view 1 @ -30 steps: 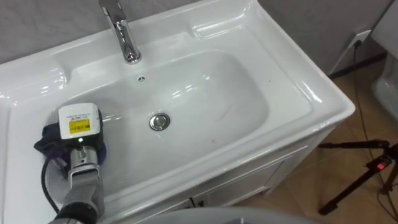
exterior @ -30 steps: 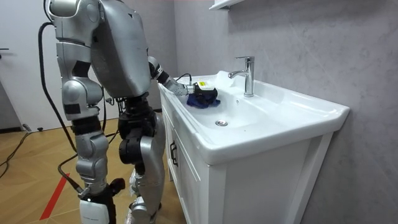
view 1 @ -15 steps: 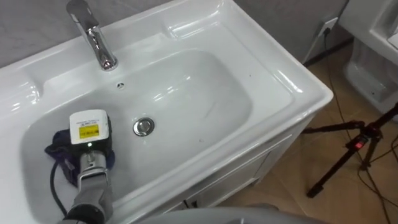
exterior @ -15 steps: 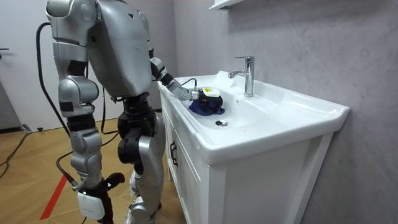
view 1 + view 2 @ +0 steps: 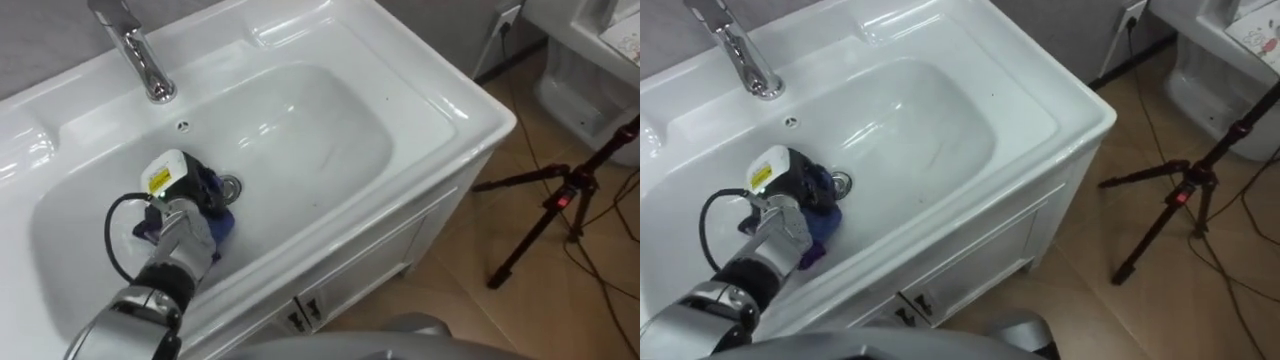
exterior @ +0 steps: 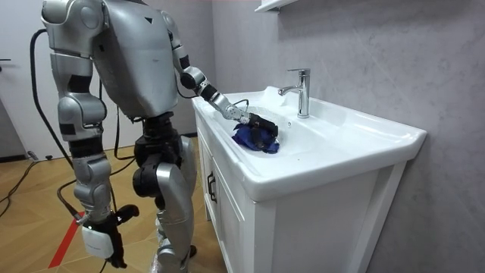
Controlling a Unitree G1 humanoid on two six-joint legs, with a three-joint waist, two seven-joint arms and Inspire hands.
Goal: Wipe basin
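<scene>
Basin [image 5: 320, 110], left hand [image 5: 178, 190] on blue cloth [image 5: 220, 222], seemingly beside drain [image 5: 231, 186].

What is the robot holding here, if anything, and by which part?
The left hand rests on the bunched dark blue cloth in the white ceramic basin; grip or mere press cannot be told. The right hand hangs at its side.

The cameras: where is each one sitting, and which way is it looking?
Left eye view: on the robot's head, looking down into the basin; the left hand shows on the blue cloth beside the drain.
Right eye view: same head, a little to one side, same downward look, same left arm.
Room view: standing off in the room, facing the basin's side; the robot stands there, head and feet out of frame, right hand hanging.
Shared: all three see the tap, cloth and left hand.
</scene>
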